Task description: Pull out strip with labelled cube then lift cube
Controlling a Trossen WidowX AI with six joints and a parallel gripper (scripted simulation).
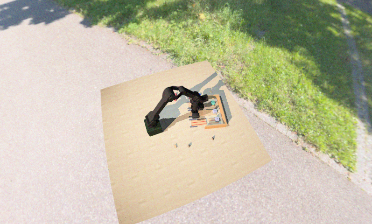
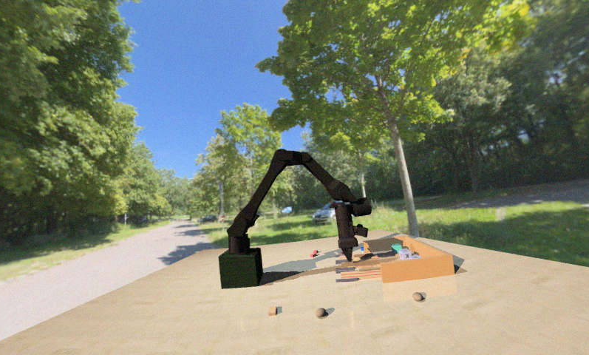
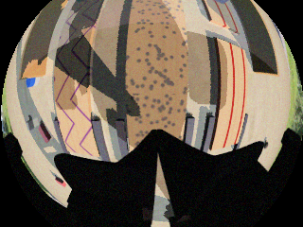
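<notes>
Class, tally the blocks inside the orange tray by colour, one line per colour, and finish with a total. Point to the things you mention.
Teal block [image 1: 213, 102] [image 2: 396, 248]: 1
Pale blocks [image 1: 214, 110] [image 2: 405, 254]: 2
Total: 3

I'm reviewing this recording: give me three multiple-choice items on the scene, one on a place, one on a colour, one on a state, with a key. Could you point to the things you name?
1. What lies between the zigzag strip [image 3: 70, 134] and the red-lined strip [image 1: 199, 122] [image 2: 362, 274] [image 3: 238, 95]?
A. Teal block
B. Dotted strip [image 1: 206, 112] [image 2: 369, 261] [image 3: 156, 61]
C. Blue thing

2. What colour are the zigzags?
A. Green
B. Yellow
C. Purple

3. How do the jaws stand?
A. Shut on nothing
B. Wide open
C. Shut on a cube

1 B: the wrist view shows the dots between both patterns.
2 C: purple lines run along that strip.
3 A: the tips meet, with nothing between them.
</notes>
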